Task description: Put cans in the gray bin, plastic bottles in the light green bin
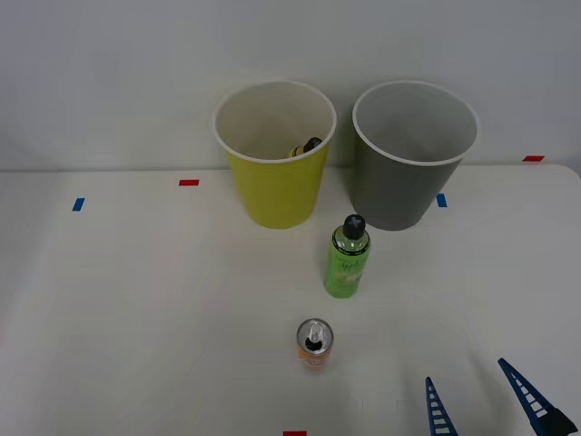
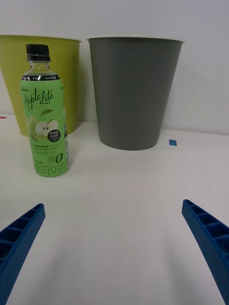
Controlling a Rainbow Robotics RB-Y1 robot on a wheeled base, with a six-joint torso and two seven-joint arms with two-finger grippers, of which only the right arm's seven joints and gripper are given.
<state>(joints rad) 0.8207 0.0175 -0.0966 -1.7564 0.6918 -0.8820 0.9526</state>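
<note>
**benchwatcher:** Front view check, anyone? I've got the right pincer (image 1: pixel 490 400) poking in at the near right corner of the white worktop (image 1: pixel 136 300), blue ribbed fingers (image 1: pixel 438 411) spread wide with nothing between them. Does that match what you see?

**tapejunkie:** Yep. Right wrist view has the two fingers (image 2: pixel 19 238) far apart with bare worktop (image 2: pixel 114 228) between them, so wide and empty.

**benchwatcher:** Cool. Where's everything sitting?

**tapejunkie:** Orange can (image 1: pixel 315 344) stands upright nearest the robot, silver top and pull tab facing up, off to the pincer's left and apart from it. Green bottle (image 1: pixel 347 258) stands upright a bit further back, black cap on. It's near the bins but not touching either, roughly in front of the gap between them.

**benchwatcher:** And the bins?

**tapejunkie:** Light green bin (image 1: pixel 274 154) on the left, gray bin (image 1: pixel 413 154) on the right, side by side at the back of the worktop against the wall, both upright. Whether they touch, I can't tell. Inside the green one there's another bottle (image 1: pixel 307 147), dark cap and a yellowish bit peeking over the rim. What I can see of the gray one's inside is plain gray.

**benchwatcher:** From the wrist camera the green bottle (image 2: pixel 45 112) stands in front of the light green bin (image 2: pixel 71 76), and the gray bin (image 2: pixel 133 90) is dead ahead.

**tapejunkie:** Also small red and blue tape marks (image 1: pixel 188 183) dotted around the worktop.
</note>
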